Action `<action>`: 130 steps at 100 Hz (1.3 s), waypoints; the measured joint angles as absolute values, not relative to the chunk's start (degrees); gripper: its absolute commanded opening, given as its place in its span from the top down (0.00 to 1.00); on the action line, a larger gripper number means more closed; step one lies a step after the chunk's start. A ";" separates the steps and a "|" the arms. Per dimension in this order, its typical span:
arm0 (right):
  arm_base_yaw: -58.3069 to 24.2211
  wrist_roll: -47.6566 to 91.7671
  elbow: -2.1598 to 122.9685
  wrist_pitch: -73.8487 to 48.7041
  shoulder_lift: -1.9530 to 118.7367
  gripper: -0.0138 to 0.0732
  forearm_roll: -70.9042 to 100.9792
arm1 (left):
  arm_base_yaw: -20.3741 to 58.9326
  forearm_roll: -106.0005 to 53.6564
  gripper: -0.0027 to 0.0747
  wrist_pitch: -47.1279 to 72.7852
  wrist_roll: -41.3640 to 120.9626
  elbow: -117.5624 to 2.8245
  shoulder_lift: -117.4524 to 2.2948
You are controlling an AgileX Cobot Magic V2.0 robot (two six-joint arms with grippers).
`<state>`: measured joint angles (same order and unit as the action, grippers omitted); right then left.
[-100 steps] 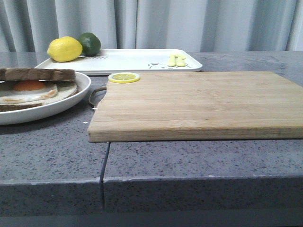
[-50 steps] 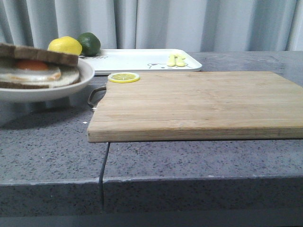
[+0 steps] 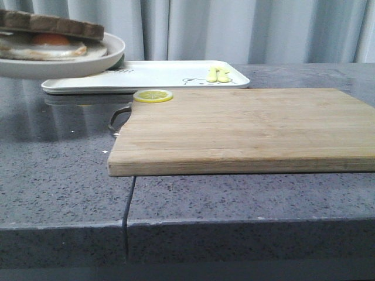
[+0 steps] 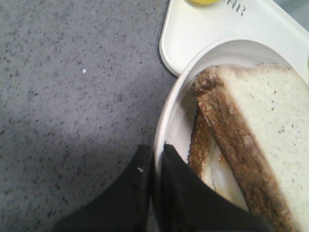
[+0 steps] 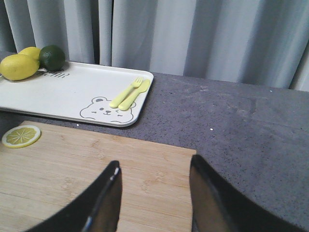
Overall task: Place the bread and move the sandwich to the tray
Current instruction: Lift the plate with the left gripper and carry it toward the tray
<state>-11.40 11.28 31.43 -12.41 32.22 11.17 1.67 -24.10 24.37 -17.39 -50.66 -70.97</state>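
Gripping plate rim, left claw, sandwich cropped

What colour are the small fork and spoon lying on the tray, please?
Pale yellow fork and spoon; clearest in the right wrist view.

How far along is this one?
Done: the bread already tops the egg. In hand: the left gripper is clamped on the plate rim, holding the plate above the counter at the tray's corner. Left: setting it down on the tray. The right gripper hangs open over the board.
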 measured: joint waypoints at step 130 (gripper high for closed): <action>-11.40 11.28 31.43 -12.41 32.22 0.44 11.17 | 3.38 -38.78 0.99 42.95 -1.40 -109.59 -123.37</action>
